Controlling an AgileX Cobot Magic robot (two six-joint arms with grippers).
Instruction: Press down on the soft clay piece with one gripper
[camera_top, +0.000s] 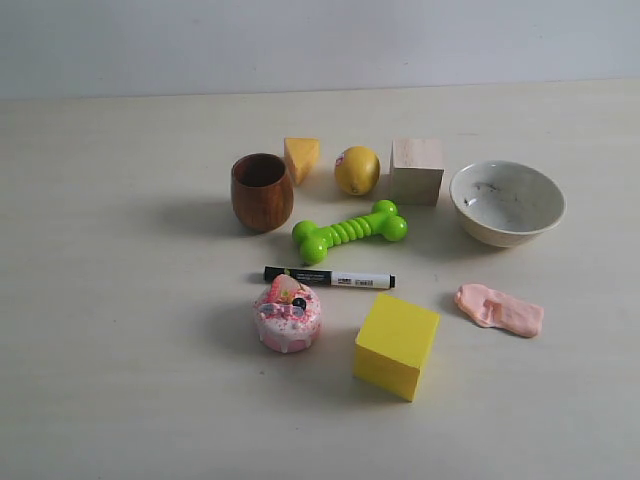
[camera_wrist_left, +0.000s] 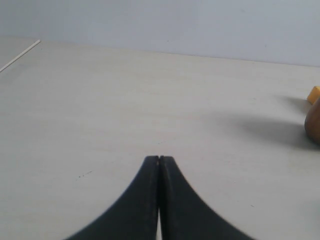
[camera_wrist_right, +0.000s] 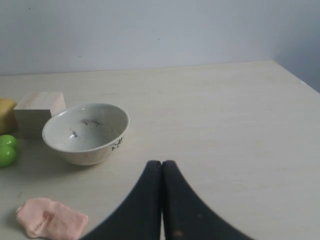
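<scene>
Pale tabletop (camera_top: 120, 350); marker (camera_top: 330, 278) label too small to read. Flat soft clay piece (camera_top: 499, 309) (camera_wrist_right: 50, 218) lies just beside bowl (camera_top: 505, 235) (camera_wrist_right: 85, 152), apart from right gripper (camera_wrist_right: 161, 162), fingers clenched, empty. Left gripper (camera_wrist_left: 159, 159) likewise clenched, empty.
</scene>
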